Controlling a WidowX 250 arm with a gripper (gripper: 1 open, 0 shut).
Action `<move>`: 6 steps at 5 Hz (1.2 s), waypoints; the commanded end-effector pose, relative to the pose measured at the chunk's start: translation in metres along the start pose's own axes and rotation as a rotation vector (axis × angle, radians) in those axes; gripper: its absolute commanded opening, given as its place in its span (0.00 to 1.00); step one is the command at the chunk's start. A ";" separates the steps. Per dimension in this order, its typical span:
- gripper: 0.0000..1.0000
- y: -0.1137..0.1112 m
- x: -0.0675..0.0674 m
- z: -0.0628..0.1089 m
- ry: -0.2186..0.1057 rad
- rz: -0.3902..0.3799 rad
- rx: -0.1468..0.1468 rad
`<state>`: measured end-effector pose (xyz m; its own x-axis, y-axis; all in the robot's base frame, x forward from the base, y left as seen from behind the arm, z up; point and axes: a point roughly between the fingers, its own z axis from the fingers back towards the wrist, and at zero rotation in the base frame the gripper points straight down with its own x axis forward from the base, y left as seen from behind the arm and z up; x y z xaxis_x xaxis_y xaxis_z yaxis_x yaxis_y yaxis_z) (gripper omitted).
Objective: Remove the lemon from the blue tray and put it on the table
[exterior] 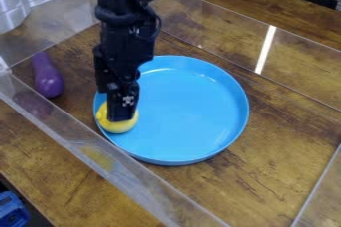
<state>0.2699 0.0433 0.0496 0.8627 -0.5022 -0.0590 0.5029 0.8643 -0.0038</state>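
Observation:
The lemon (120,122), small and bright yellow, lies inside the blue tray (200,112) at its left rim. My gripper (118,100) points straight down right over the lemon, and its black fingers (126,96) cover the fruit's top. The jaws stand open; I cannot tell whether the fingers touch the lemon. The tray rests on the dark brown wood-plank table (280,171).
A purple eggplant (48,75) lies on the table left of the tray. Clear plastic walls (80,136) fence the table along the front, left and back. Bare wood shows to the right of the tray and in front of it.

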 end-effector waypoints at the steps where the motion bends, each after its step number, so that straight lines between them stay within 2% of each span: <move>1: 1.00 0.010 0.001 0.000 -0.030 0.009 0.021; 2: 1.00 0.012 0.002 -0.010 -0.034 0.003 0.025; 3: 1.00 0.017 0.003 -0.016 -0.055 0.002 0.018; 4: 0.00 0.019 0.001 -0.018 -0.074 -0.002 0.014; 6: 0.00 0.017 0.001 -0.008 -0.071 -0.009 0.030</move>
<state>0.2725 0.0555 0.0247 0.8582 -0.5125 -0.0311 0.5123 0.8587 -0.0136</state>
